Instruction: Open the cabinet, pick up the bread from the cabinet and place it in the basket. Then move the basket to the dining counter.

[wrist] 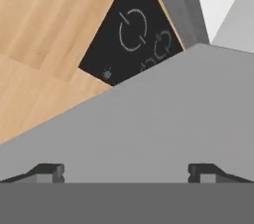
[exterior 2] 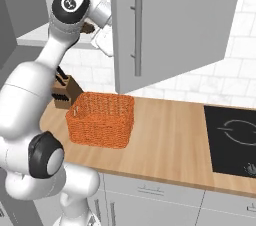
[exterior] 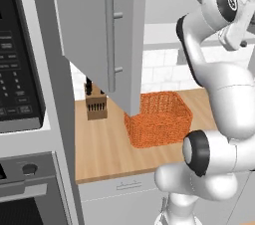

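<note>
pincer (wrist: 126, 172) jaws stand wide apart with nothing between them, up behind the swung-out cabinet door (exterior 2: 170, 25), and the hand view looks at the door's flat grey face and past its bottom edge down at the counter (exterior 2: 170, 135) and the black cooktop (exterior 2: 232, 140).

risks from here: the door hangs out over the counter, right above the basket's (exterior 2: 101, 119) rear corner, so an elbow or wrist swinging back could knock it shut or snag its long metal bar handle (exterior 2: 137, 30). the bread is probably the small brown shape (exterior 2: 88, 28) by the wrist on the shelf, though that is hard to tell; a blind reach could push it deeper in or off the shelf edge.

the basket is orange, woven, open-topped with rounded corners, likely light enough to slide if bumped. it sits toward the counter's left end, just beside a wooden knife block (exterior 2: 64, 91) at the back left corner. the counter is smooth pale wood and the door is matt and flat.
</note>
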You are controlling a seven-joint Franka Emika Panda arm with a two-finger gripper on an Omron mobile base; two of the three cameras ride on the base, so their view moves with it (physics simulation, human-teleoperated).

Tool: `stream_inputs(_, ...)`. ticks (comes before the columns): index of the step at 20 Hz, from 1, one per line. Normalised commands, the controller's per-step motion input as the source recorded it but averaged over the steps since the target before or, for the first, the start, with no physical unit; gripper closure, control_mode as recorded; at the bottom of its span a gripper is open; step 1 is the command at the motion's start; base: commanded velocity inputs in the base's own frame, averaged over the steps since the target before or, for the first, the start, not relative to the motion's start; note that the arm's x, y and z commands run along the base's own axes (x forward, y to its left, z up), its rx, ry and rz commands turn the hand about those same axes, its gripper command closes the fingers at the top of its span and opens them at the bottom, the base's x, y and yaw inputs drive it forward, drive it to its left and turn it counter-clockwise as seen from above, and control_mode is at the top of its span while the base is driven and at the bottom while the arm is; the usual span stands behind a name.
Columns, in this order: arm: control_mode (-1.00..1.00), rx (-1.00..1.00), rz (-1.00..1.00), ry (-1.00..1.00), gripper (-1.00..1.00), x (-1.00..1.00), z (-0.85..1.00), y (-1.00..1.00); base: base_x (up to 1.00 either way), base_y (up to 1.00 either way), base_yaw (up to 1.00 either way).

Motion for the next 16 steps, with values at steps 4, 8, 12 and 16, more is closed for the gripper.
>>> stream_inputs(4,-1.00,-0.01,-0.13,-0.02,-1.00,-1.00,0.00,-1.00,0.00,0.00,0.00)
stream_inputs(8,-1.00,0.00,-0.10,-0.03,-1.00,-1.00,0.00,-1.00,0.00,0.00,0.00)
stream_inputs(12,-1.00,0.02,0.00,-0.09,-1.00,-0.38,0.01,-1.00,0.00,0.00,0.00)
stream_inputs(16,-1.00,0.05,0.10,-0.12,-1.00,0.00,-0.03,-0.68,0.00,0.00,0.00)
